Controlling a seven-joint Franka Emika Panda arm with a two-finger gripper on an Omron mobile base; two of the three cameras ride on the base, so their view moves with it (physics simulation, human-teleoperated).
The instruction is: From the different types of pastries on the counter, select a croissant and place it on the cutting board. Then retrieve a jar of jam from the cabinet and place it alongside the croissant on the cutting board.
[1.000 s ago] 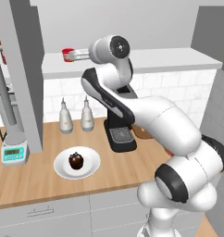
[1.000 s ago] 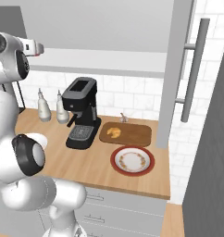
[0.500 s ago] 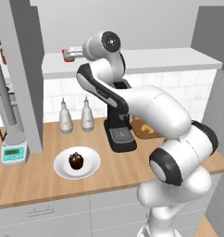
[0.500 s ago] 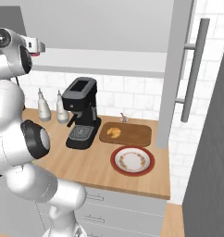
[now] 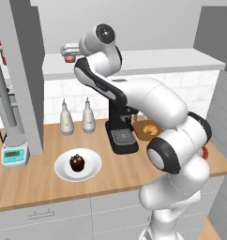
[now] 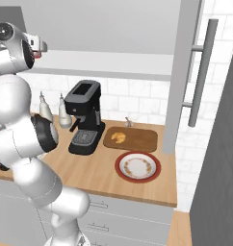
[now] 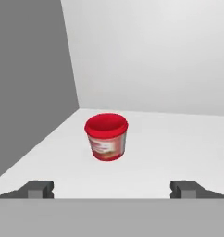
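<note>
— Where is our claw [image 7: 112, 189]?
— We see it up at the cabinet shelf [image 5: 148, 60], spread wide, holding nothing.
— And the jam jar [image 7: 106, 137]?
— It stands on the shelf, just ahead of our fingers [image 7: 39, 189], not touching. The croissant [image 6: 118, 138] lies on the board [image 6: 137, 139].

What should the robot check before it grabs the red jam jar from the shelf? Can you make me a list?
1. Hand open wide enough for the jar: ok, fingers spread far apart.
2. Jar of jam standing upright on the cabinet shelf: ok.
3. Jar centered between the fingers: ok, roughly, a bit left of middle.
4. Hand already around the jar: not ok, the jar sits ahead of the fingertips.
5. Croissant on the cutting board: ok.
6. Free space on the board beside the croissant: ok.
</note>
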